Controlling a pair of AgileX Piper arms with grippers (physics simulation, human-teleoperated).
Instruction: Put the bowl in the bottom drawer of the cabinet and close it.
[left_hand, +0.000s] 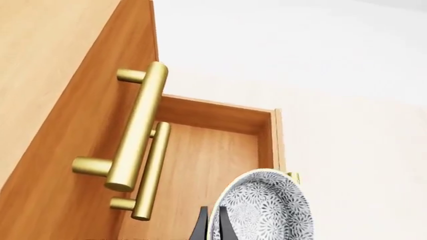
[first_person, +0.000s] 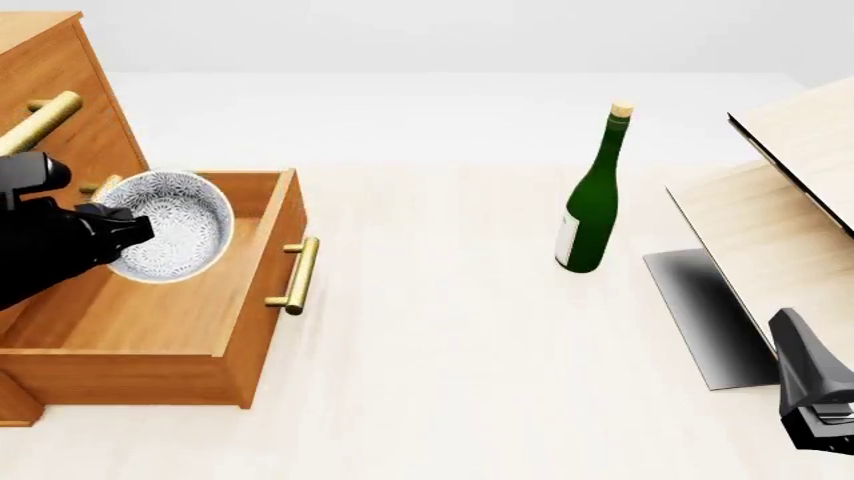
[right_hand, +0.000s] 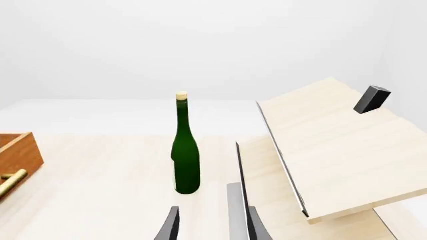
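Note:
The speckled white bowl (first_person: 174, 225) hangs tilted on its side above the open bottom drawer (first_person: 267, 290) of the orange-brown cabinet (first_person: 54, 70). My left gripper (first_person: 114, 232) is shut on the bowl's rim. In the left wrist view the fingers (left_hand: 223, 226) pinch the edge of the bowl (left_hand: 267, 210), with the drawer's wooden floor (left_hand: 207, 160) beyond it. The drawer's brass handle (first_person: 300, 275) faces the table's middle. My right gripper (right_hand: 210, 225) stands open at the near right, holding nothing, far from the cabinet.
A green bottle (first_person: 591, 200) with a cork stands mid-table. A pale light-wood structure (first_person: 787, 200) with slanted boards fills the right side, close to the right gripper (first_person: 801, 345). Two brass handles (left_hand: 137, 130) of the upper drawers jut out near the bowl.

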